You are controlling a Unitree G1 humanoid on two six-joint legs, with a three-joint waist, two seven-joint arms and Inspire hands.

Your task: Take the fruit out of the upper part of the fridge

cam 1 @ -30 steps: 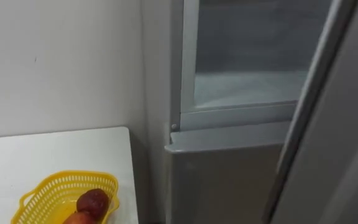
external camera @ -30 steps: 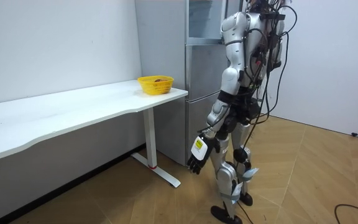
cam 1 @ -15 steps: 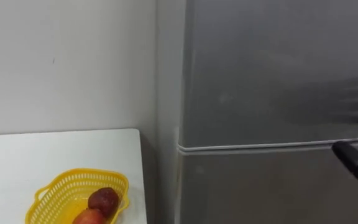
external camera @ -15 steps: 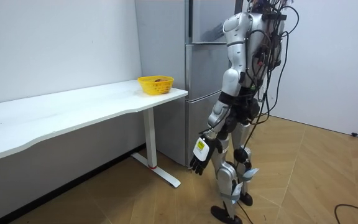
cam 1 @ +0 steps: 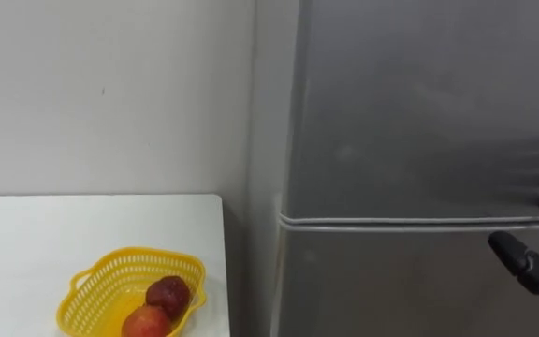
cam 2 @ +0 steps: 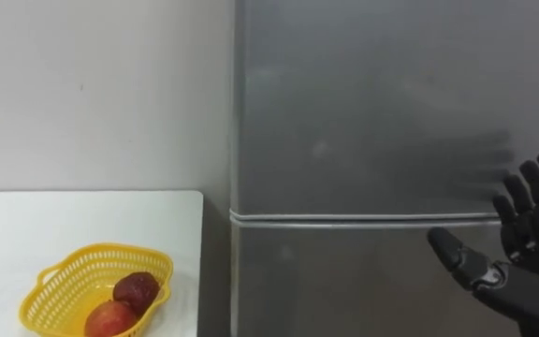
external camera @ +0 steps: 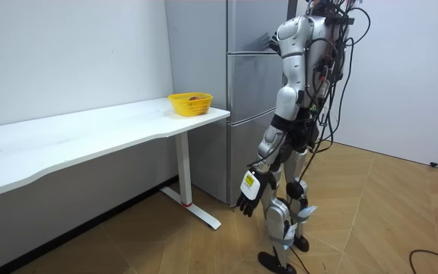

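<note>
I see upper fridge door (cam 2: 372,103) closed, seam below level. My right hand (cam 2: 531,271) before it, fingers spread, empty. Left hand (external camera: 251,194) hangs, fingers relaxed. Dark red fruit (cam 1: 168,295) and orange fruit (cam 1: 146,323) in yellow basket (cam 1: 101,281) on white table (cam 1: 26,243), basket's long axis across view.

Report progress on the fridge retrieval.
Looks done: two fruits lie in the basket and the upper door is shut. In hand: nothing; the right hand is open by that door, the left hand hangs low. Left: probably just lowering the right hand.
</note>
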